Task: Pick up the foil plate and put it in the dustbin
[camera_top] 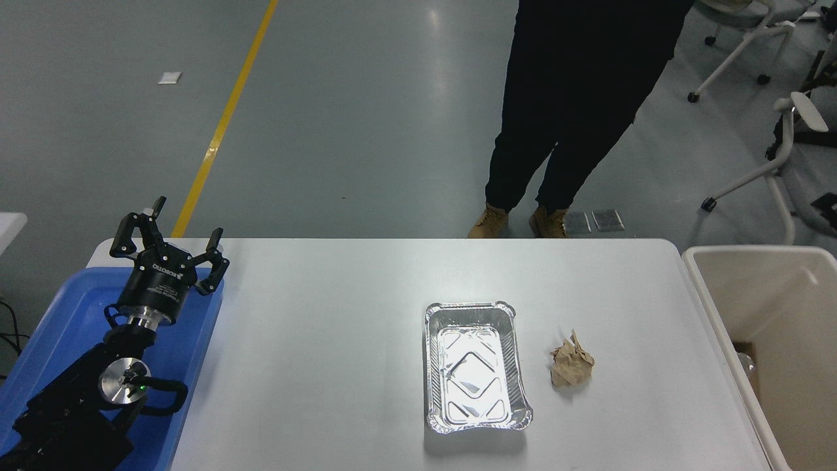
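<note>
The foil plate [475, 367], a shiny silver rectangular tray with ribbed sides, lies flat on the white table [327, 340], right of its middle and near the front. The dustbin [768, 327], a large beige bin, stands off the table's right edge with its mouth open upward. My left gripper [171, 226] is open and empty, parked at the far left above the blue tray, far from the foil plate. My right arm and gripper are out of view.
A crumpled brown paper ball [571, 362] lies just right of the foil plate. A blue plastic tray [72, 327] sits at the table's left edge under my left arm. A person in dark trousers [562, 111] stands beyond the far edge. White chairs [785, 131] stand at the back right.
</note>
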`<action>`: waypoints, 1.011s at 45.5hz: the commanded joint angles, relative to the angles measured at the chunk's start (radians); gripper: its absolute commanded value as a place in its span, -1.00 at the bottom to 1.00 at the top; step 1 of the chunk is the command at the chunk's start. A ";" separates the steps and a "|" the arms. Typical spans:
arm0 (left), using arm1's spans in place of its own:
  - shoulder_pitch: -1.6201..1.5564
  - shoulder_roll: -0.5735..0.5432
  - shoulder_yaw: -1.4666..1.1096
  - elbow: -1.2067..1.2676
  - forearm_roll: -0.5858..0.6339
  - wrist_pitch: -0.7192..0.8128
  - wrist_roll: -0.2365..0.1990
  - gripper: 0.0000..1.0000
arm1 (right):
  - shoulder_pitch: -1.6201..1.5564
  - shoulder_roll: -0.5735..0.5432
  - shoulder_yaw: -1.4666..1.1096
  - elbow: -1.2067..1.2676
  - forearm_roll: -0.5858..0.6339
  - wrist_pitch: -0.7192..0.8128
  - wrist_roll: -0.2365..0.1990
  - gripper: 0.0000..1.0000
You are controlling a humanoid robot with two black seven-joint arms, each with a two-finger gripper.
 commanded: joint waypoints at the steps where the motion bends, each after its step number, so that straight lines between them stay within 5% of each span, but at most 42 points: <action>1: 0.000 0.000 0.000 0.000 0.000 0.000 0.000 0.97 | 0.219 -0.011 -0.086 0.217 -0.001 0.031 0.000 1.00; 20: 0.000 0.000 0.000 0.000 0.000 0.000 0.000 0.97 | 0.696 0.046 -0.316 0.613 0.005 0.238 0.000 1.00; 34: 0.000 0.000 -0.001 0.000 0.000 0.000 0.000 0.97 | 1.003 0.072 -0.353 0.874 0.010 0.530 0.000 1.00; 46: 0.000 0.000 0.000 0.000 0.000 0.000 0.000 0.97 | 1.099 0.267 -0.342 0.928 0.014 0.534 0.003 1.00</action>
